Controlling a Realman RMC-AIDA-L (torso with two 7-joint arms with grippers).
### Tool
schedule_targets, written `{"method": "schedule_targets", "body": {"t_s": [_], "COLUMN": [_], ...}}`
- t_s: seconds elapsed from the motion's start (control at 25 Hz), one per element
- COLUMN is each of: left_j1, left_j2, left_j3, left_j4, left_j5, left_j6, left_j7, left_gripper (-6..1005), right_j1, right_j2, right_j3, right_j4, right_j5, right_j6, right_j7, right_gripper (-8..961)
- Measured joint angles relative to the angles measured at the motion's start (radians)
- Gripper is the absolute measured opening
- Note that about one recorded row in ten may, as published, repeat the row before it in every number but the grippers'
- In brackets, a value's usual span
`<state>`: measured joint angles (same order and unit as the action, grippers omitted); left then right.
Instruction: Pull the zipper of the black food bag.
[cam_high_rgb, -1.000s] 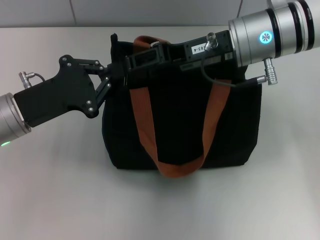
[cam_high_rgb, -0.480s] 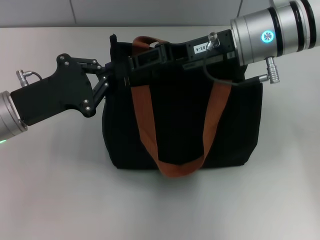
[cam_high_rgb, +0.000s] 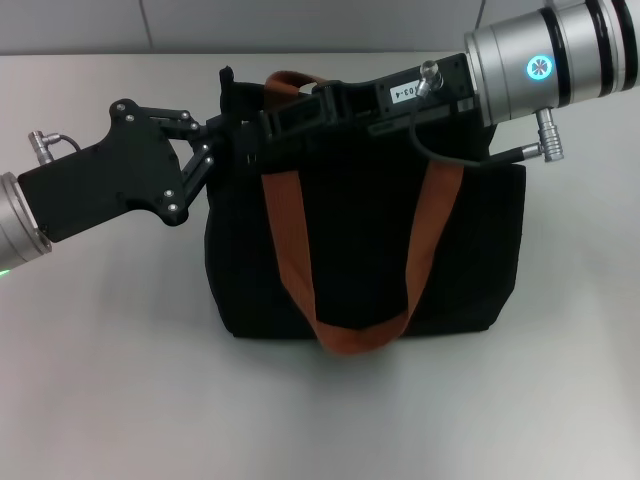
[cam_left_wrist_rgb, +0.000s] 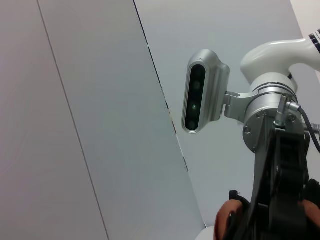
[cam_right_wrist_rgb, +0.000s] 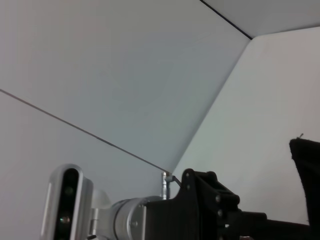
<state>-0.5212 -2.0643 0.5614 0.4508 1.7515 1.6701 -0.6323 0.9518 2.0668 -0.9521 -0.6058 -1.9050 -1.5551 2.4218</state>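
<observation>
Bag (cam_high_rgb: 365, 250) sits upright in the middle of the table (cam_high_rgb: 110, 380), so I'll place everything off that. It's the black food bag with the two orange-brown strap handles (cam_high_rgb: 300, 270), one looping down its front face, and both arms are crowded along its top edge.

Left gripper (cam_high_rgb: 232, 148) comes in from the bag's left side and is right at the upper left corner, where the zip line ends. From the head view it looks pinched onto the fabric there, like it's anchoring the corner, but it's black on black and I honestly can't tell whether the fingers are clamped or just resting against it.

Right gripper (cam_high_rgb: 262, 128) reaches across the whole top of the bag from the right, with its tip ending near that same left corner, just beside the left one. Can't tell if it's gripping anything. The zipper pull itself isn't visible anywhere; it's buried under the right arm's body. The wrist views are no help, mostly wall and the other arm.

My guess at the step: one arm braces the corner, the other is at the pull end of the track. If so, the next move needs a straight drag along the top edge while the brace holds firm, or the soft bag will just bunch up.
</observation>
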Motion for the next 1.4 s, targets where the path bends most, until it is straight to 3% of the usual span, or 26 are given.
{"method": "schedule_targets", "body": {"t_s": [0.12, 0.44, 1.4], "left_j1": [-0.001, -0.002, 0.003], "left_j2": [0.0, 0.0, -0.001], "left_j3": [0.0, 0.001, 0.012], "left_j4": [0.0, 0.0, 0.014], "left_j5": [0.001, 0.002, -0.005], "left_j6": [0.001, 0.006, -0.001], "left_j7": [-0.001, -0.001, -0.012], "left_gripper": [65, 68, 76], "right_j1": [0.003, 0.007, 0.007], "right_j2": [0.003, 0.006, 0.009], "right_j3": [-0.005, -0.01, -0.036], "right_j4": [0.0, -0.004, -0.025], "right_j5": [-0.011, -0.013, -0.013], "right_j6": [0.006, 0.011, 0.036], "right_j7": [0.0, 0.001, 0.006], "right_gripper": [524, 376, 317]}}
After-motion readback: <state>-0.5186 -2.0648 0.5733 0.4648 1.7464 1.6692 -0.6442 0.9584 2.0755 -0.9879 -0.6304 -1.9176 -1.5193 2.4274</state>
